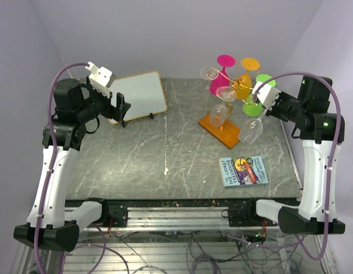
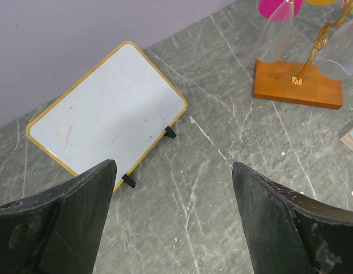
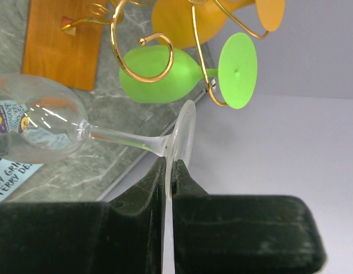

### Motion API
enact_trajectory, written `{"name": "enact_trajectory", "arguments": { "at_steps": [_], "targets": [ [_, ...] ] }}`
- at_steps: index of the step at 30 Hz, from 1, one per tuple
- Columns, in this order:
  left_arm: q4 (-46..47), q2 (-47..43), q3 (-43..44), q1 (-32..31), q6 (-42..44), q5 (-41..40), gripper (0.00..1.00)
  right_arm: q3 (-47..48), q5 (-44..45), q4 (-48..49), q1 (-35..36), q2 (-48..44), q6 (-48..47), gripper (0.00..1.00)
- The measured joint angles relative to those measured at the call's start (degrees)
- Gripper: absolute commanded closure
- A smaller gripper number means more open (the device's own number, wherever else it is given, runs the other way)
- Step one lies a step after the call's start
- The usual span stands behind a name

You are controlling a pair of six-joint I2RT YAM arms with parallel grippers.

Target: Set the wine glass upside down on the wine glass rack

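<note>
My right gripper [image 1: 262,106] [image 3: 169,165] is shut on the foot of a clear wine glass [image 1: 251,129] [image 3: 42,120]. It holds the glass bowl-down and tilted in the air, just right of the wine glass rack [image 1: 240,84]. The rack is gold wire with curled arms [image 3: 143,43] on an orange base [image 1: 220,129] [image 3: 61,45] [image 2: 296,85]. Pink [image 1: 220,79], orange [image 1: 244,80] and green [image 1: 255,98] [image 3: 159,74] glasses and several clear ones hang on it upside down. My left gripper [image 1: 121,108] [image 2: 173,191] is open and empty at the far left.
A white board with a yellow rim [image 1: 139,96] [image 2: 105,114] stands tilted on black feet at the back left, under my left gripper. A small book [image 1: 243,170] [image 3: 5,171] lies flat near the front right. Purple walls close the back and sides.
</note>
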Motion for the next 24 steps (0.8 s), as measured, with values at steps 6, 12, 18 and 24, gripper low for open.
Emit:
{"name": "enact_trajectory", "arguments": {
  "at_steps": [6, 12, 18, 24],
  "targets": [
    [0.0, 0.0, -0.1, 0.0, 0.4, 0.0, 0.07, 0.0, 0.0, 0.9, 0.7, 2.4, -5.2, 1.00],
    [0.1, -0.3, -0.5, 0.0, 0.9, 0.0, 0.07, 0.9, -1.4, 1.6, 1.5, 4.4, -10.1, 1.00],
    [0.2, -0.4, -0.6, 0.0, 1.0, 0.0, 0.07, 1.5, -3.0, 2.4, 2.1, 5.6, -14.6, 1.00],
    [0.3, -0.4, -0.6, 0.0, 1.1, -0.1, 0.07, 1.5, -4.5, 3.3, 2.4, 6.9, -18.0, 1.00]
  ]
}}
